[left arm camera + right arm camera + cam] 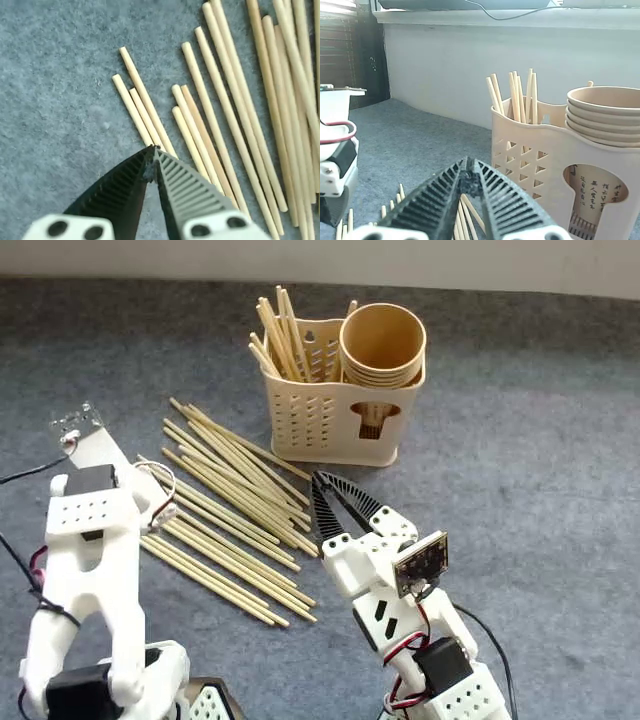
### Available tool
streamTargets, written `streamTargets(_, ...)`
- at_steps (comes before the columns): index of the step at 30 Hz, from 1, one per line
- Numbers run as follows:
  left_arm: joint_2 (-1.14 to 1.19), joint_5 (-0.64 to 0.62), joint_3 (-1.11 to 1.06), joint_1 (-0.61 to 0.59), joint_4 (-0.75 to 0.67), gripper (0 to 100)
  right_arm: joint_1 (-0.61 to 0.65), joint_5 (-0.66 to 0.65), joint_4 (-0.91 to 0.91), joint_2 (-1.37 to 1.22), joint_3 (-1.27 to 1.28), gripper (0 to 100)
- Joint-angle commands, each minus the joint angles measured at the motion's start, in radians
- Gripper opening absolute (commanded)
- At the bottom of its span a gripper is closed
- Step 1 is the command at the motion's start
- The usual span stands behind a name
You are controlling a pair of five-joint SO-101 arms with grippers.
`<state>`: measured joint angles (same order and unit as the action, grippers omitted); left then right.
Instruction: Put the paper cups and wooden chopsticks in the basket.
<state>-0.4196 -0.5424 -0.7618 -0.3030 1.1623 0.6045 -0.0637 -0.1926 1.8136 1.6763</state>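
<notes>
Left gripper (152,150) and right gripper (470,165) both pinched together.
Many chopsticks (235,505) lie on the grey table (540,440) near the basket (310,420), which holds cups (383,340).

Grey carpeted table (530,460), loose wooden chopsticks (235,508), upright basket (312,425)

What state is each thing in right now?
Basket: upright on the carpet.
Paper cups: stacked upright in the basket.
Chopsticks in basket: standing on end.
Loose chopsticks: lying flat on the carpet.
Left gripper: shut, empty.
Right gripper: shut, empty.
</notes>
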Motion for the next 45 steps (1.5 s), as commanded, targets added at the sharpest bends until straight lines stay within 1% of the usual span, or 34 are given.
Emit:
streamTargets(1, -0.024, -0.011, -0.054, 0.008, 0.000, 12, 0.002, -0.002, 0.022, 0.013, 0.099, 0.5)
streamTargets(3, -0.005, -0.011, -0.085, 0.008, -0.021, 19, 0.002, -0.002, 0.022, 0.013, 0.099, 0.5)
streamTargets(5, 0.024, -0.011, -0.110, 0.008, -0.074, 22, 0.002, -0.002, 0.022, 0.013, 0.099, 0.5)
streamTargets(7, 0.071, -0.011, -0.122, 0.008, -0.130, 20, 0.002, -0.002, 0.022, 0.013, 0.099, 0.5)
streamTargets(10, 0.189, -0.009, -0.114, 0.012, -0.206, 15, 0.002, -0.002, 0.022, 0.013, 0.099, 0.5)
streamTargets(13, 0.318, -0.006, -0.051, 0.007, -0.233, 11, 0.002, -0.002, 0.022, 0.013, 0.099, 0.5)
streamTargets(15, 0.371, -0.005, 0.002, 0.008, -0.176, 7, 0.002, -0.002, 0.022, 0.013, 0.099, 0.5)
streamTargets(17, 0.387, -0.006, 0.036, 0.008, -0.130, 0, 0.002, -0.002, 0.022, 0.013, 0.099, 0.5)
streamTargets(19, 0.387, -0.009, 0.047, 0.012, -0.115, 2, 0.002, -0.002, 0.022, 0.013, 0.099, 0.5)
streamTargets(23, 0.386, -0.011, 0.058, 0.015, -0.114, 1, 0.002, -0.002, 0.022, 0.013, 0.099, 0.5)
streamTargets(27, 0.386, -0.011, 0.117, 0.013, -0.091, 1, 0.002, -0.002, 0.022, 0.013, 0.099, 0.5)
streamTargets(37, 0.386, -0.012, 0.309, 0.015, 0.121, 1, 0.002, -0.002, 0.022, 0.013, 0.099, 0.5)
streamTargets(41, 0.386, -0.008, 0.308, 0.012, 0.137, 1, 0.002, -0.002, 0.022, 0.013, 0.099, 0.5)
streamTargets(45, 0.387, -0.005, 0.252, 0.007, 0.129, 1, 0.002, -0.002, 0.022, 0.013, 0.099, 0.5)
